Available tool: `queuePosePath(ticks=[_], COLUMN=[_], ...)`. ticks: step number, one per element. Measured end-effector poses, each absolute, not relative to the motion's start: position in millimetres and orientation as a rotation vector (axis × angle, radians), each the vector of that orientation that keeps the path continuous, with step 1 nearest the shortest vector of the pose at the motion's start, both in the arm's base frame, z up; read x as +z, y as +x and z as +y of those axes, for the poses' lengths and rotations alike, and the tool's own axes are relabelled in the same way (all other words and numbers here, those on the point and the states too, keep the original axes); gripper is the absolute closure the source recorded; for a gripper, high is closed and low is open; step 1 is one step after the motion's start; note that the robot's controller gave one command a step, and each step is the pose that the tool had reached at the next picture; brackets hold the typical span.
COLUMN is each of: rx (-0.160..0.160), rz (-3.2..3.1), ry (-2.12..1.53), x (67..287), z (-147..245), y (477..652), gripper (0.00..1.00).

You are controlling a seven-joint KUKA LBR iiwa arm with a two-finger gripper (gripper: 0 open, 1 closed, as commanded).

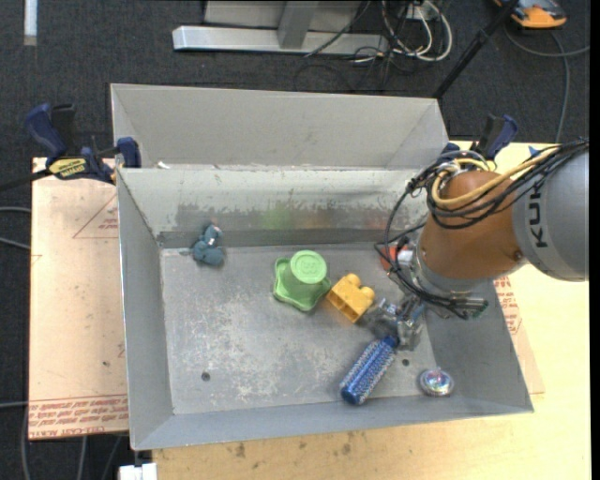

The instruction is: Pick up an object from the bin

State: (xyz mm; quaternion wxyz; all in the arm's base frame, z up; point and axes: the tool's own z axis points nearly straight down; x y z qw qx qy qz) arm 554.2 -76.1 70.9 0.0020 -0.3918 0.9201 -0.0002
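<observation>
Grey metal bin [234,366] on a wooden surface, seen from above and a little to one side. Floor of the bin scuffed and scratched, dull in the middle, with a smeared, worn band along the foot of the back wall. Sloping walls on all four sides, the back one tall and pale. Beyond the bin, at the top, a flat metal foot [272,36] and a tangle of cables [412,28] on the carpet.

Arm [553,220] in from the right, orange cover and looped wires at the wrist. Gripper [398,323] low over the right part of the floor, just above the upper end of a blue brush [367,370]. Open or closed: cannot tell from here.

Blue brush ribbed and tube-shaped, lying slantwise near the front wall, right of centre. Just beside the gripper on the left, a yellow block [350,297], touching a green cup [300,279] standing closed end up near the middle. Small shiny disc [435,382] in the front right corner, near the brush but apart from it. Blue-grey lump [208,247] well apart, against the back wall on the left.
</observation>
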Motion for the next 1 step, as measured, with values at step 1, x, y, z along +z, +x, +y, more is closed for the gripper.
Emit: queuePosePath(ticks=[1], rx=[-0.005], rz=[2.895], ry=[-1.197], x=[219.4], z=[-65.2], y=[550.8], gripper=[1.00])
